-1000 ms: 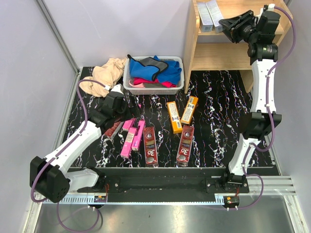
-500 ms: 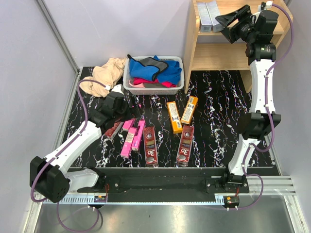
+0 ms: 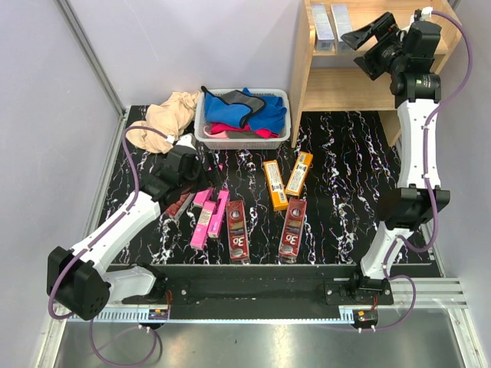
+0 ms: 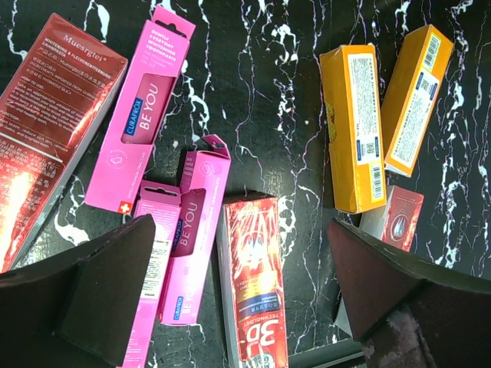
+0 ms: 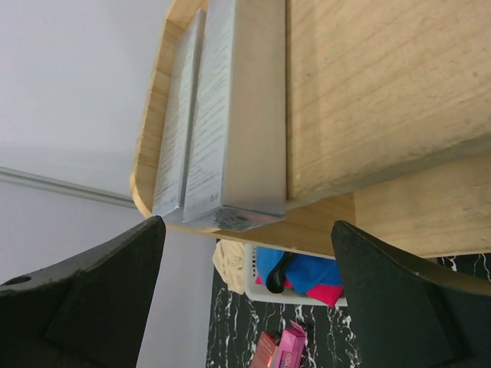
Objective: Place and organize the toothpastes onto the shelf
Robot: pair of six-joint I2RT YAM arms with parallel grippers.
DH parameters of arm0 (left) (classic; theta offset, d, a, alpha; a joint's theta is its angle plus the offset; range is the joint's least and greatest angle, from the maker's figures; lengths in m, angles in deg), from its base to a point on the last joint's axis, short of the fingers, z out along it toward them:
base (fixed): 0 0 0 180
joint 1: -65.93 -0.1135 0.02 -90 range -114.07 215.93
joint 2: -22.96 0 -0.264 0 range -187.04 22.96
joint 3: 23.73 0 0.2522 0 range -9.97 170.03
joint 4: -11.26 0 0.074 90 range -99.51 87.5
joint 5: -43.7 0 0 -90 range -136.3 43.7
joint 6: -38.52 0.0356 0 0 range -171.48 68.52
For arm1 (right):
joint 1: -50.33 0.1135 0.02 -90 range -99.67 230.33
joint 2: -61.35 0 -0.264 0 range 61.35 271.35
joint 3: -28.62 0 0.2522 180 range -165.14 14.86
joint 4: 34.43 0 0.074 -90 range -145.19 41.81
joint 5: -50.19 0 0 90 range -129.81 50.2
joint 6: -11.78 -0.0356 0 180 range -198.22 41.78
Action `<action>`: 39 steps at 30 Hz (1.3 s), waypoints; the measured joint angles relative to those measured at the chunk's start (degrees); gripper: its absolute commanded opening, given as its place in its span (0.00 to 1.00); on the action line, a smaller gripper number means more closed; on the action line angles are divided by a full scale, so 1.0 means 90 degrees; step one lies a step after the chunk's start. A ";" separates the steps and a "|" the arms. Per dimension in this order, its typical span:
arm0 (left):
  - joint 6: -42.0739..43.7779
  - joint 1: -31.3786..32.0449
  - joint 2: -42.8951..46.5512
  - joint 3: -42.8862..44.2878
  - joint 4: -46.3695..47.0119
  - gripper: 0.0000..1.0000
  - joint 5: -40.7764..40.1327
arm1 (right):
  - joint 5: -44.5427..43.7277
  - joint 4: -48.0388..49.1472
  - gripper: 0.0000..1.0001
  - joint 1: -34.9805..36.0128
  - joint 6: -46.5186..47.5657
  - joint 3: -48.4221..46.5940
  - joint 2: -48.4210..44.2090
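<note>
Placement step: right gripper (image 5: 247, 226), jaws wide and empty, hung beside two silver toothpastes (image 5: 230, 115) on the upper tier of the shelf (image 5: 360, 92). Left gripper (image 4: 242, 226), equally wide, hovered above loose toothpastes (image 4: 253, 291) on the table. The next move was probably a descent and grasp.

Two silver-grey toothpastes (image 3: 324, 21) side by side on shelf (image 3: 345, 88); coloured toothpastes (image 3: 274, 184) flat on table (image 3: 345, 169).

Right gripper (image 3: 355, 44) farther from silver toothpastes (image 3: 333, 20)
</note>
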 measured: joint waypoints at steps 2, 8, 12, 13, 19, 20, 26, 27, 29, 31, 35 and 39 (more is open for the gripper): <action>0.0000 0.0002 0.0000 -0.0017 0.0002 0.99 0.0002 | -0.0104 -0.0148 1.00 0.0000 0.0114 0.0066 -0.0053; 0.0000 0.0015 0.0000 -0.0036 0.0002 0.99 0.0005 | -0.0192 -0.0228 1.00 0.0000 0.0345 0.0406 -0.0325; 0.0002 0.0017 0.0002 -0.0058 0.0000 0.99 0.0002 | -0.0272 -0.0022 1.00 0.0000 0.0461 0.1387 -0.1107; 0.0002 0.0017 0.0002 -0.0058 0.0000 0.99 0.0002 | -0.0347 0.0039 1.00 0.0000 0.0500 0.1732 -0.1409; 0.0012 0.0027 0.0002 -0.0058 0.0007 0.99 0.0000 | -0.0648 0.0593 1.00 0.0000 0.0673 0.3359 -0.3186; 0.0032 0.0032 0.0000 -0.0058 0.0002 0.99 0.0000 | -0.0687 0.0704 1.00 0.0000 0.0687 0.3599 -0.3449; 0.0121 0.0063 -0.0143 -0.0058 0.0017 0.99 -0.0002 | -0.0665 0.1100 1.00 0.0000 0.0665 0.5025 -0.4522; 0.0129 0.0070 -0.0189 -0.0058 0.0017 0.99 -0.0002 | -0.0653 0.1129 1.00 0.0002 0.0658 0.5246 -0.4619; 0.0155 0.0090 -0.0299 -0.0083 0.0024 0.99 -0.0007 | -0.0610 0.1183 1.00 0.0002 0.0641 0.5829 -0.4811; 0.0172 0.0119 -0.0418 -0.0117 0.0027 0.99 -0.0005 | -0.0554 0.1178 1.00 0.0005 0.0634 0.6428 -0.4971; 0.0199 0.0238 -0.0741 -0.0134 0.0034 0.99 -0.0005 | -0.0498 0.1151 1.00 0.0005 0.0631 0.7458 -0.5200; 0.0199 0.0415 -0.1124 -0.0136 0.0041 0.99 0.0005 | -0.0461 0.1151 1.00 0.0032 0.0641 0.8376 -0.5435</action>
